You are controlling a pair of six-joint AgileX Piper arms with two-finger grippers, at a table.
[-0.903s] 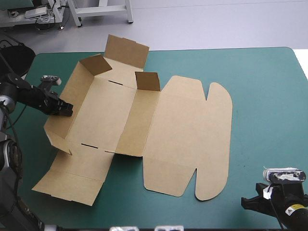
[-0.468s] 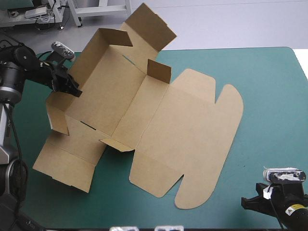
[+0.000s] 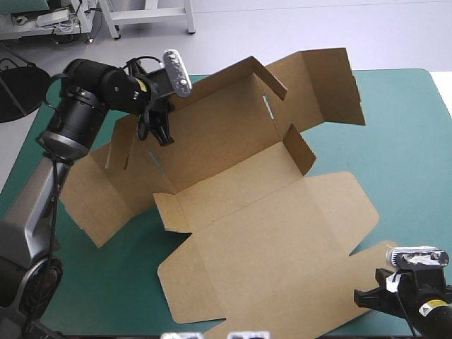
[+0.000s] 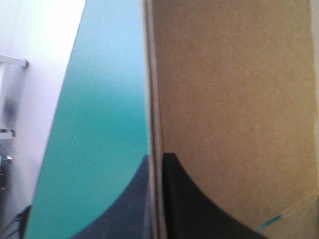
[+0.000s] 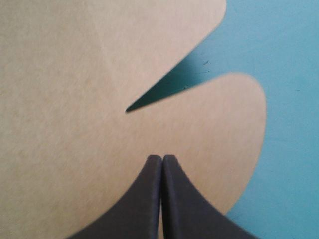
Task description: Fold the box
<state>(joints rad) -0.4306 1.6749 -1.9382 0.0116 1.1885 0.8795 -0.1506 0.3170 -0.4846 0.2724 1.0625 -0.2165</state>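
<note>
The brown box [image 3: 240, 134] is a cut sheet, partly raised. Its long panel and far flaps tilt up off the teal-green cover, while the lid [image 3: 282, 247] lies flat toward the near edge. My left gripper [image 3: 161, 134] is high at the box's far left wall, shut on that board. In the left wrist view the board's edge [image 4: 154, 99] runs between the black fingers [image 4: 189, 199] of that gripper [image 4: 157, 155]. My right gripper [image 3: 369, 299] sits low at the near right corner, shut and holding nothing. Its tips [image 5: 162, 157] hover over the lid's rounded flaps [image 5: 75, 99].
The teal-green cover [image 3: 409, 141] shows bare to the right of the box and along the near left [image 3: 106, 282]. A side flap [image 3: 99, 201] of the box droops toward the table's left edge.
My left gripper rose and swung toward the far edge and rightward, dragging the box with it. The sheet turned, its far panels lifted, and the lid slid toward the right gripper, which stayed still.
</note>
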